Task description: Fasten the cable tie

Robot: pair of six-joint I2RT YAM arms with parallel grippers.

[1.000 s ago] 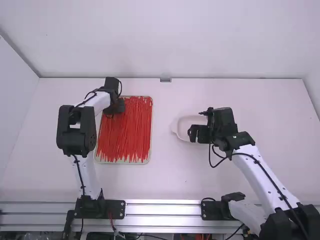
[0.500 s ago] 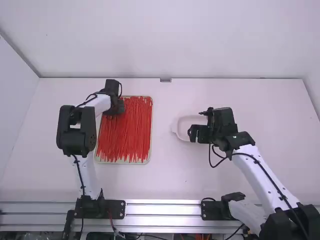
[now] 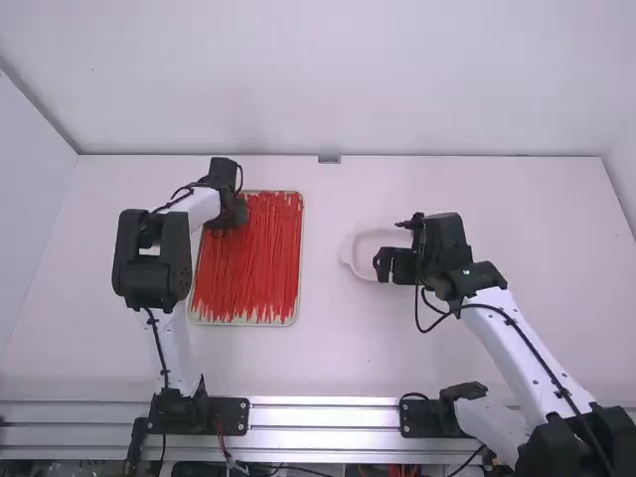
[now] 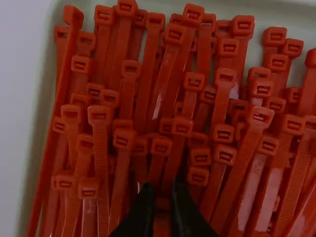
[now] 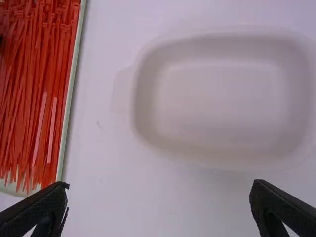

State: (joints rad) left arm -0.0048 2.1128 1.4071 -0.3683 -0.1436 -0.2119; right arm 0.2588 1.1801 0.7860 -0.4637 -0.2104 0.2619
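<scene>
One white table (image 3: 556,199) bears red cable ties (image 3: 248,263), pale wall (image 3: 318,70) behind

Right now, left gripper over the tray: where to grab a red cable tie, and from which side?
Probably the strap just behind the head of a top-layer cable tie, coming straight down with the left gripper and pinching across the strap's width. The ties lie flat and roughly parallel; the boxy heads crowd and overlap, so they are harder to isolate.
</scene>
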